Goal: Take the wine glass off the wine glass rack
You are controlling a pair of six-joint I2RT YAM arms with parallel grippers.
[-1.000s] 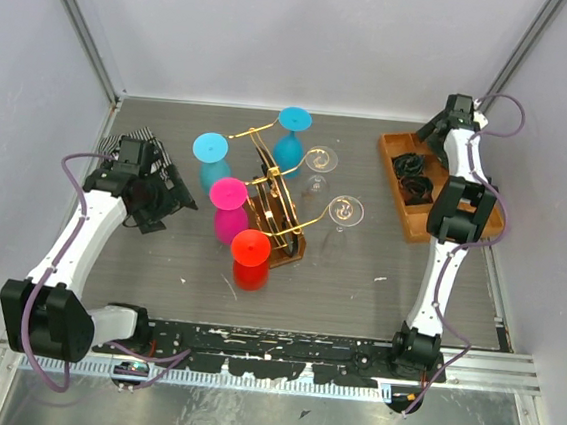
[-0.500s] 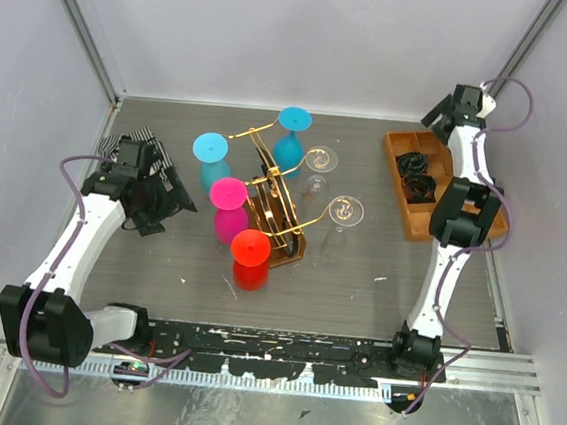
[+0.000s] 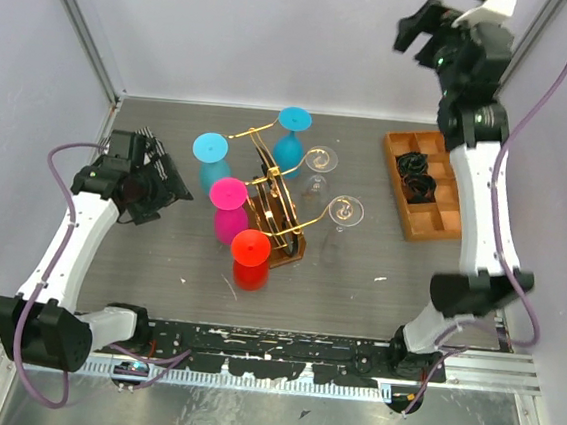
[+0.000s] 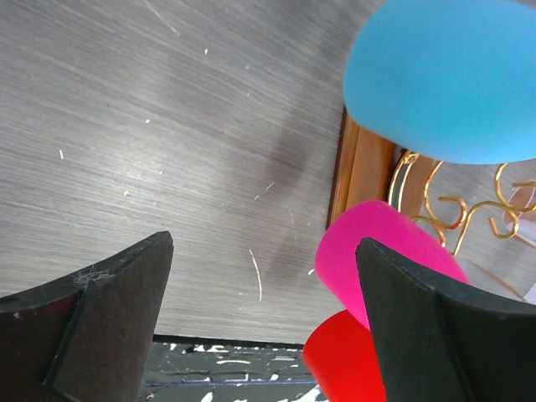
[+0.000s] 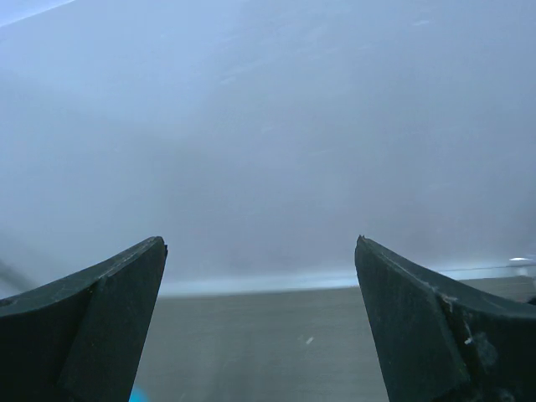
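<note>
The left tool [image 4: 264, 243] hangs slack and wide open, holding nothing, just left of the wine glass rack [image 3: 281, 222]. The right tool [image 5: 260, 243] is just as released, lifted high by the back wall above the orange tray [image 3: 441, 226]. No wine glass is off yet. All hang foot-up from the thin gold wire scrolls, with the blue glass [image 3: 210, 149], pink glass [image 3: 229, 195] and red glass [image 3: 251, 249] nearest the left arm and two clear glasses [image 3: 345, 211] on the far side. The worry, I'd say, is crowding. Those smooth, rounded, matte-looking bowls sit close together, so a sideways pull could snag a foot on its curled arm, rock the slim stand on its small wooden base, or knock a neighbour loose onto the scuffed grey counter [image 3: 377, 282]. A slick bowl might also squirt out of a pinch.
</note>
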